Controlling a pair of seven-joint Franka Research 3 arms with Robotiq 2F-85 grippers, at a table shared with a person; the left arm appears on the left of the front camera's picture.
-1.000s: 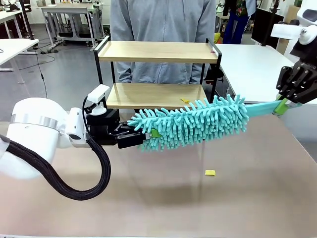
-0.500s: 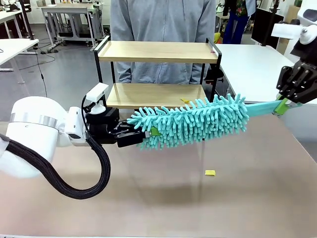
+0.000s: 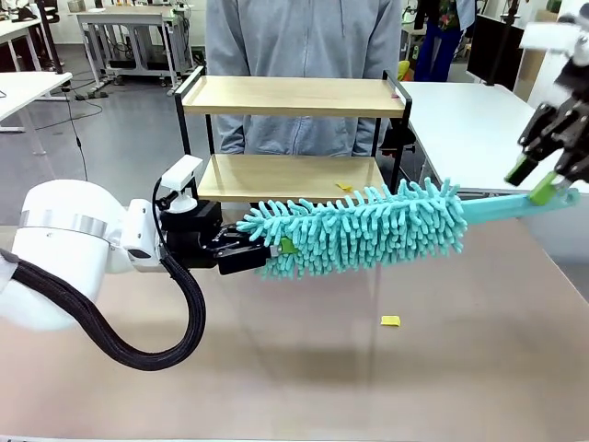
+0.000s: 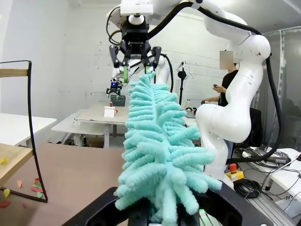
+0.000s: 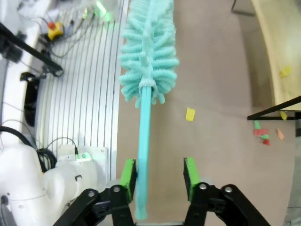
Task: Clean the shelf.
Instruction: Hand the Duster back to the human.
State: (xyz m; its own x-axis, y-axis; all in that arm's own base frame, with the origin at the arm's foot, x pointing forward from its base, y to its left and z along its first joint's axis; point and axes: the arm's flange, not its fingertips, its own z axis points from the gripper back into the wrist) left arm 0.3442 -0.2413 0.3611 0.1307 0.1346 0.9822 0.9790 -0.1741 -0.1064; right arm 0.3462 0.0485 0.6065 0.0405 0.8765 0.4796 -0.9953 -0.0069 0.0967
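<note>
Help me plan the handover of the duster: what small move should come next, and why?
Probably draw the right hand up and clear of the teal handle. Its fingers stand apart, one pad beside the handle, while the left hand is shut on the fluffy duster head and carries it. Paper scraps lie on the shelf, so the sweep can follow.

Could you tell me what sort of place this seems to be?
Probably a robotics lab: white worktables stand across an open floor, another robot arm stands farther back, and cables lie on the floor.
</note>
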